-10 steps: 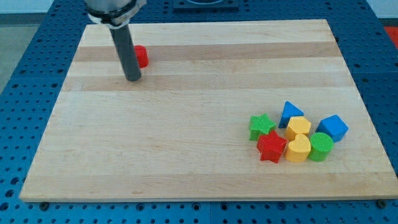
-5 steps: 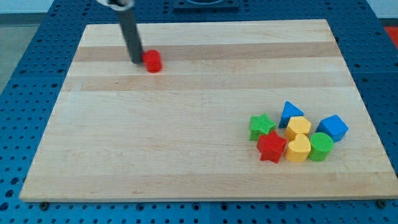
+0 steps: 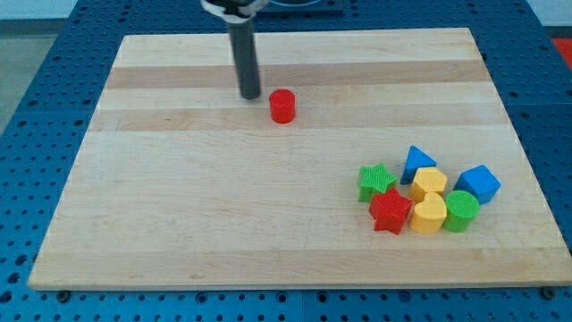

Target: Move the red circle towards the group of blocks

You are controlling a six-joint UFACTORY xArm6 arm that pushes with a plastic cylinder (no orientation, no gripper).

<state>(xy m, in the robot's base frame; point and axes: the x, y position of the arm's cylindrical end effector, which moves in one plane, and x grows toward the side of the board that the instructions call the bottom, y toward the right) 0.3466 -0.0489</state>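
Observation:
The red circle point(image 3: 282, 105) stands on the wooden board point(image 3: 223, 206), a little above the middle of the view. My tip point(image 3: 250, 96) is just to its upper left, with a small gap between them. The group sits at the lower right: a green star point(image 3: 376, 182), a red star point(image 3: 391, 211), a blue triangle point(image 3: 416, 162), two yellow blocks point(image 3: 430, 182) point(image 3: 429, 213), a green cylinder point(image 3: 461, 210) and a blue cube point(image 3: 480, 183).
The board lies on a blue perforated table point(image 3: 36, 107). The arm's rod point(image 3: 242, 54) comes down from the view's top edge.
My tip moved right and slightly down, pushing the red circle to the right and a little down, towards the group. The group has not moved.

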